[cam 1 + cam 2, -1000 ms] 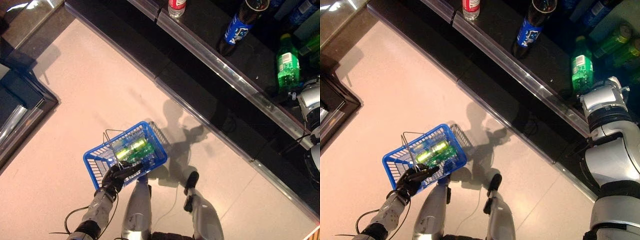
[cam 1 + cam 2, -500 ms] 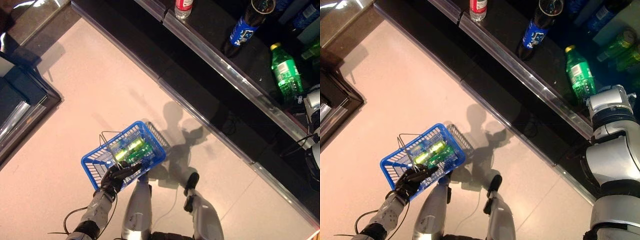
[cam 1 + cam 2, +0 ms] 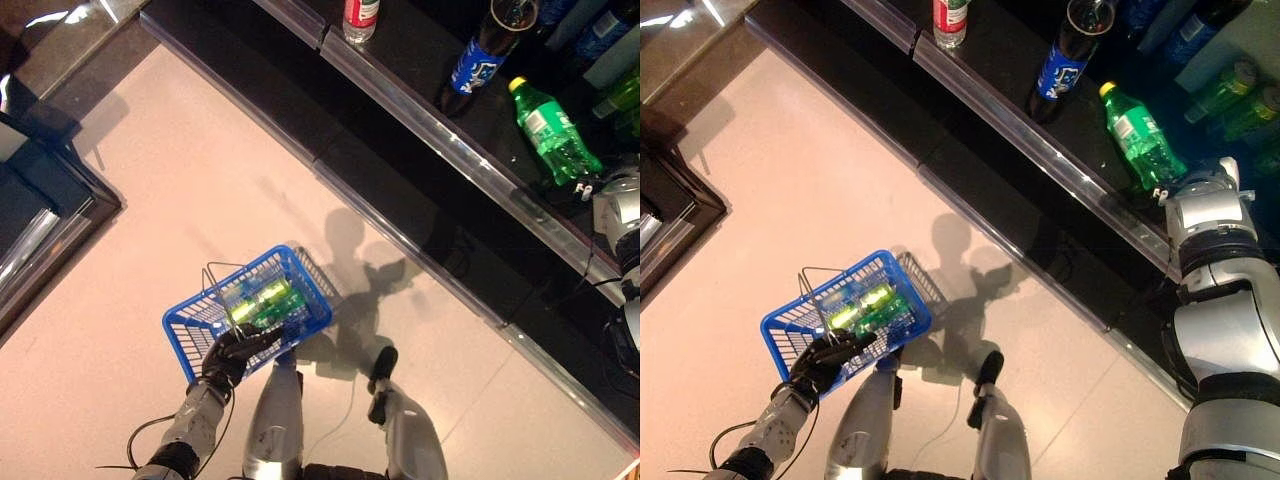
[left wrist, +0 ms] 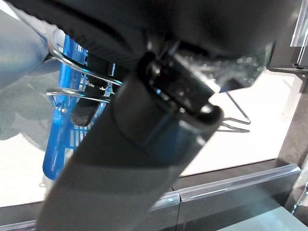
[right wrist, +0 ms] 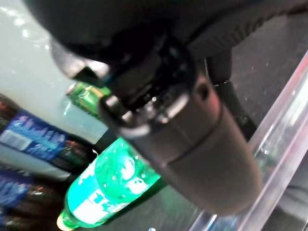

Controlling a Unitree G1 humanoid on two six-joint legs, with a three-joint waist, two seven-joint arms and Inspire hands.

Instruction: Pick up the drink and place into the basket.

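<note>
A humanoid robot stands before a dark store shelf (image 3: 1040,150), its left robot hand (image 3: 232,357) curled round the wire handles of a blue basket (image 3: 205,320) and holding it low over the pale floor (image 3: 150,200), out to its own left, where a drink brought down off the shelf can be dropped in. Two green bottles (image 3: 262,300) lie on their sides inside the basket.

The drink now being fetched, a green bottle (image 3: 1137,137) with a yellow cap, lies on its side on the shelf, cap pointing up the shelf and base toward the right arm. The right robot hand (image 5: 159,91) is at the bottle's lower end; in its wrist view the bottle shows just past the dark bulk of the hand, but whether the fingers are curled round it cannot be told. The bottle is down on its side rather than standing free.

A dark cola bottle (image 3: 1065,50) with a blue label stands upright beside it, and a red-labelled bottle (image 3: 949,14) stands farther along; both look clear of the reach.
</note>
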